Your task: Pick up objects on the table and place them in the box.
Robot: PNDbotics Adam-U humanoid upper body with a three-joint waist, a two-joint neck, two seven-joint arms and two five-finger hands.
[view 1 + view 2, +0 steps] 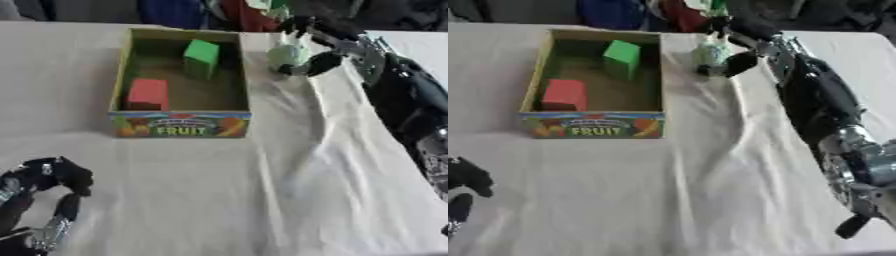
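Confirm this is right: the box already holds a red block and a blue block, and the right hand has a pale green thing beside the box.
Not quite: the second block in the box is green, not blue, as the left eye view shows. The red block is there, and the right hand does hold the pale green thing beside the box.

Soft, even, diffuse light, faint shadows in the cloth [289, 190] folds, overall blur, dim far edge.

One box [180, 124], one green block [201, 56], one red block [148, 93], one pale green object [287, 55].
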